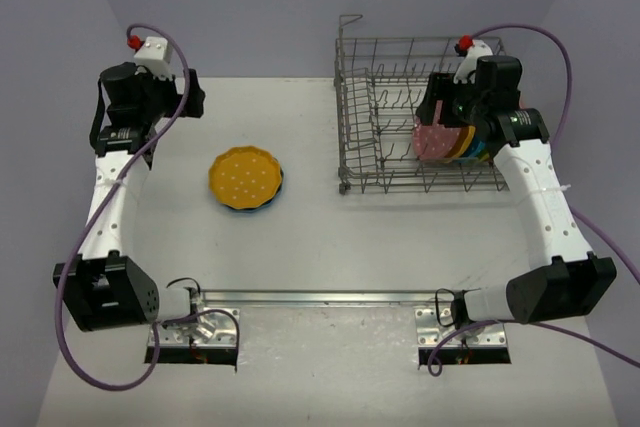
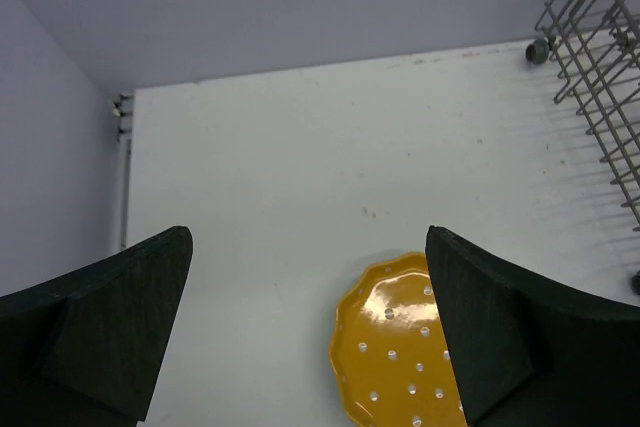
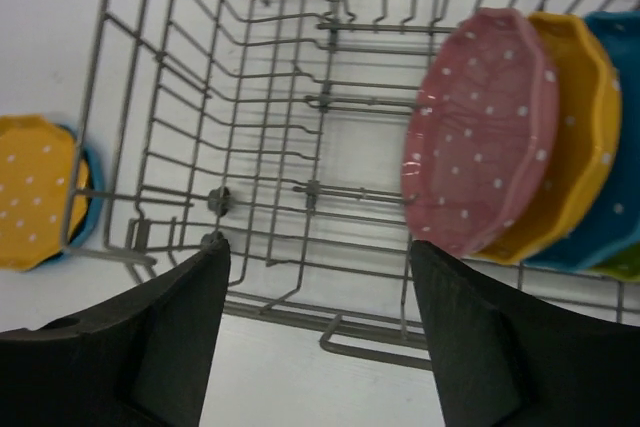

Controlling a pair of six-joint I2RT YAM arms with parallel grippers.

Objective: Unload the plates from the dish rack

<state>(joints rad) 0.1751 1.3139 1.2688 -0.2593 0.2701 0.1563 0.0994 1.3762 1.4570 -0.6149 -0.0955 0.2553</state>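
The right gripper [image 3: 315,267], fingers spread and empty, hangs over the dish rack [image 3: 250,77], with the pink plate [image 3: 480,132] standing on edge just to its right. The left gripper [image 2: 308,247], also spread, hovers well left of the rack.

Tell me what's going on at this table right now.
The dish rack is being unloaded. The right gripper is open above the rack, by a pink plate standing on edge with several more plates behind it. An orange-yellow plate already lies on the table left of the rack, stacked on a teal-blue plate. The left gripper hangs open over the table's far left, holding nothing.
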